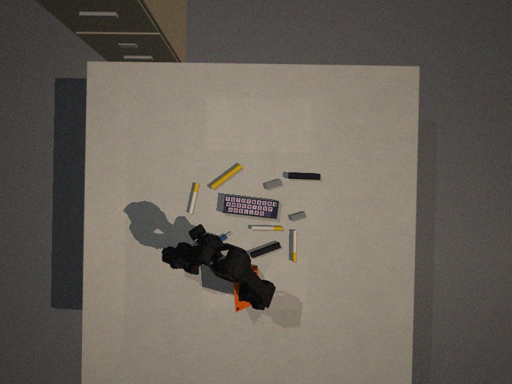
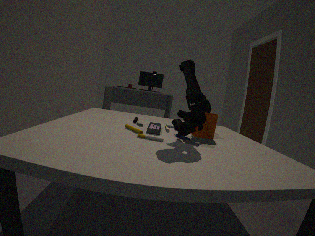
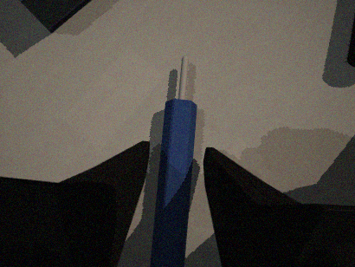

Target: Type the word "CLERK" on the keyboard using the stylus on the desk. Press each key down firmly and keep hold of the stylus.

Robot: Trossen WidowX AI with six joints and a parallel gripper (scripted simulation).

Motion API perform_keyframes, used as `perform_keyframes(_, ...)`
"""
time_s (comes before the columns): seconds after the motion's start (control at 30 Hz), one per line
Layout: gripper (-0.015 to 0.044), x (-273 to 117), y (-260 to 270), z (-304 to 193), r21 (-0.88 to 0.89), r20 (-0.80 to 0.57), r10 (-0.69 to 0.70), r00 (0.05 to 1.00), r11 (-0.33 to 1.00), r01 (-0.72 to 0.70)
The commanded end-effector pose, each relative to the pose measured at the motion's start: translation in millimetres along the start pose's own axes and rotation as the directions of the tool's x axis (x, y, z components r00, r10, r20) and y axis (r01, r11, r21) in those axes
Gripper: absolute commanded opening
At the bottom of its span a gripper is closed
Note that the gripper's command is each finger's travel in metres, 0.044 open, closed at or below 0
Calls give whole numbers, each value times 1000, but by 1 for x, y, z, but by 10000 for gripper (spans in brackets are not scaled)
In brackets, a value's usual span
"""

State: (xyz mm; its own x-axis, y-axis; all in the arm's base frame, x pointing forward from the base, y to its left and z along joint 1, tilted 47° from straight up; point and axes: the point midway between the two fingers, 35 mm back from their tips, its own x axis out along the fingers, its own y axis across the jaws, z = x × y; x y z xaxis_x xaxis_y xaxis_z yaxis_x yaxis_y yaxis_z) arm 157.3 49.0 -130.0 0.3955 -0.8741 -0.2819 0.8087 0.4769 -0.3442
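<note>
The blue stylus [image 1: 224,238] [image 2: 182,137] [image 3: 179,130] lies on the desk, its thin metal tip pointing away from the gripper in the wrist view. My gripper [image 3: 177,152] is open, with one finger on each side of the stylus and a gap on both sides. The fingers are low over the desk. The arm hides the stylus's rear part in the top view. The keyboard [image 1: 270,212] [image 2: 153,130] lies beyond the stylus tip, with pink keys in three rows. Its dark corner [image 3: 52,15] shows at the top left of the wrist view.
A black cylinder [image 1: 265,249] and a white-yellow pen [image 1: 264,227] lie right of the stylus. An orange block [image 1: 242,303] [image 2: 210,126] stands by the arm. A yellow rod [image 1: 226,176] [image 2: 133,128], another white-yellow pen [image 1: 192,198] [image 2: 150,138] and grey blocks [image 1: 273,184] [image 1: 297,215] lie around the keyboard.
</note>
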Motion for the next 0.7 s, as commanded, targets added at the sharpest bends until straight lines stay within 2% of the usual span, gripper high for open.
perform_keyframes(0.0,124,0,0,0,0,0,0,1000,1000,0)
perform_keyframes(0.13,19,0,0,0,0,0,0,1000,1000,0)
perform_keyframes(0.2,5,0,0,0,0,0,0,1000,1000,0)
perform_keyframes(0.47,0,-1,0,1,0,0,0,1000,1000,0)
perform_keyframes(0.67,0,-23,1,13,-1,-1,1,1000,1000,-1)
